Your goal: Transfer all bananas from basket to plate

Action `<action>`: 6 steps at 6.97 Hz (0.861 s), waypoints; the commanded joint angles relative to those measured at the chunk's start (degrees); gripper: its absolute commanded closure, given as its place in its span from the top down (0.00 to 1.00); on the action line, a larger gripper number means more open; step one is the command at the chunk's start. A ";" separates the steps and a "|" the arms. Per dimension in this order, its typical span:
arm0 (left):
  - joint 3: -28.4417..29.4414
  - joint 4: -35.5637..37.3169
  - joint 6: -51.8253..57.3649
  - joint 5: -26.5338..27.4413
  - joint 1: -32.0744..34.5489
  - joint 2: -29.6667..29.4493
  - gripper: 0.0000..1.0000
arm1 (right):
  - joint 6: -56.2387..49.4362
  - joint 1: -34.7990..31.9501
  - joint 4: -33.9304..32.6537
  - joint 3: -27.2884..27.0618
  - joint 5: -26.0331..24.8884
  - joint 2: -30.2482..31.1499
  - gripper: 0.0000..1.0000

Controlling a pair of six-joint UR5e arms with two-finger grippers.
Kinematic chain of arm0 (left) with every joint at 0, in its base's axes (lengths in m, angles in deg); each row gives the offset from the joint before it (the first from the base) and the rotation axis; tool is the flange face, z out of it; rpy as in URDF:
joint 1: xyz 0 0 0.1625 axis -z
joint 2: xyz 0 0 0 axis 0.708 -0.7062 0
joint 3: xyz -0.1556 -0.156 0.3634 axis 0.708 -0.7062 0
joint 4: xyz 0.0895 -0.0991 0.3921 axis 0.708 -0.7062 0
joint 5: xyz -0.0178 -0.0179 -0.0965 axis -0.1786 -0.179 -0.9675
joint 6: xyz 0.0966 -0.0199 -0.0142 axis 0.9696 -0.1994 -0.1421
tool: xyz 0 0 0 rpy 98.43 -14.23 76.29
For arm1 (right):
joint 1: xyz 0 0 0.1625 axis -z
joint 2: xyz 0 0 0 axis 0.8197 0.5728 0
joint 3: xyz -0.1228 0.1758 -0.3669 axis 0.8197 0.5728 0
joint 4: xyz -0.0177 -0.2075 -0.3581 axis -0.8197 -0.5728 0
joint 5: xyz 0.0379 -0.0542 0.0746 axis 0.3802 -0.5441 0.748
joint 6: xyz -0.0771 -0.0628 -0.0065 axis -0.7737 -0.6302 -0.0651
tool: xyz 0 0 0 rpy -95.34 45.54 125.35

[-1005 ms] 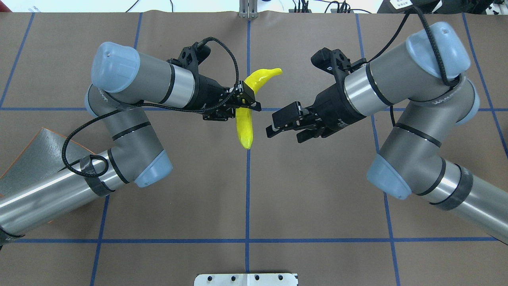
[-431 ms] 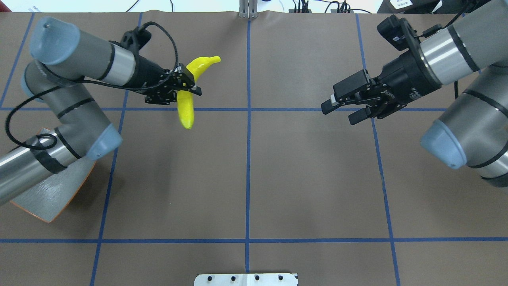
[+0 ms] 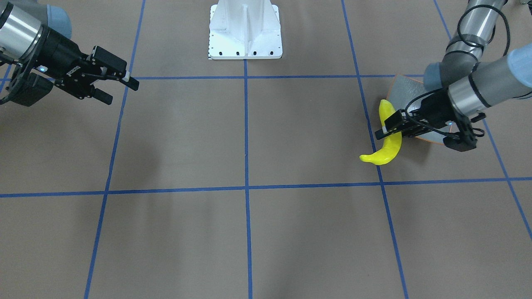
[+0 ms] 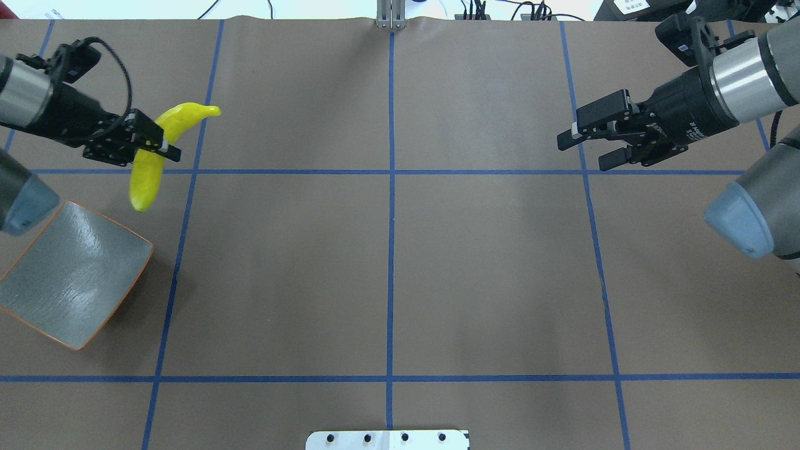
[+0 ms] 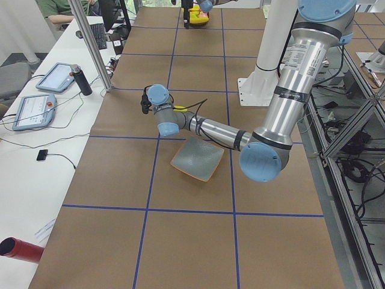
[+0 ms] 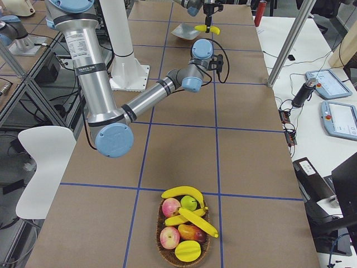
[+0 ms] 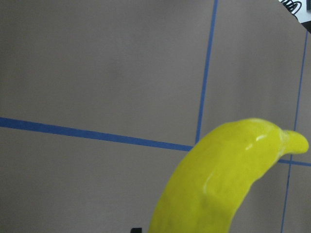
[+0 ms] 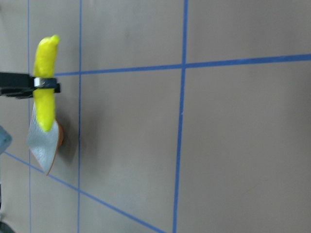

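My left gripper (image 4: pixel 164 147) is shut on a bright yellow banana (image 4: pixel 148 178) and holds it in the air just beyond the far corner of the plate (image 4: pixel 69 275). The front-facing view shows the same banana (image 3: pixel 390 146) in the left gripper (image 3: pixel 384 132), next to the grey-blue plate (image 3: pixel 409 89), which has nothing on it. That banana (image 7: pixel 218 184) takes up the lower right part of the left wrist view. Far across the table my right gripper (image 4: pixel 582 153) stands open and holds nothing. The basket (image 6: pixel 165 252) with more bananas (image 6: pixel 181 192) shows clearly only in the exterior right view, near the camera.
Apples and other fruit lie among the bananas in the basket. The white robot base (image 3: pixel 245 33) stands at the table's middle edge. Blue tape lines divide the brown table cover. Tablets and cables lie on the side bench (image 6: pixel 334 111).
My left arm has swung to the left with the banana, from the table's centre to beside the plate. My right arm has drawn back to the right, still open.
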 commanded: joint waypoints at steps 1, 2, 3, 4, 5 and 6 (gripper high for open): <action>-1.60 -0.09 9.16 -2.11 2.05 7.53 0.00 | -13.37 0.17 -10.05 0.39 -7.32 1.33 0.99; -4.65 0.00 8.93 -2.02 2.05 13.83 0.00 | -19.22 -0.08 -16.13 0.47 -8.48 1.25 0.99; -6.25 0.00 8.14 -1.67 2.14 18.33 0.00 | -21.97 -0.43 -19.84 0.73 -8.49 1.25 0.99; -7.05 -0.17 5.44 -1.41 2.14 21.07 0.00 | -22.00 -0.26 -21.97 0.82 -8.49 1.16 0.99; -7.06 -0.09 0.62 -1.23 1.79 21.79 0.00 | -22.00 -0.26 -23.04 1.00 -8.40 1.07 0.99; -7.06 -0.17 -4.47 -1.14 1.70 22.06 0.00 | -22.00 -0.26 -23.05 1.43 -8.40 1.16 0.99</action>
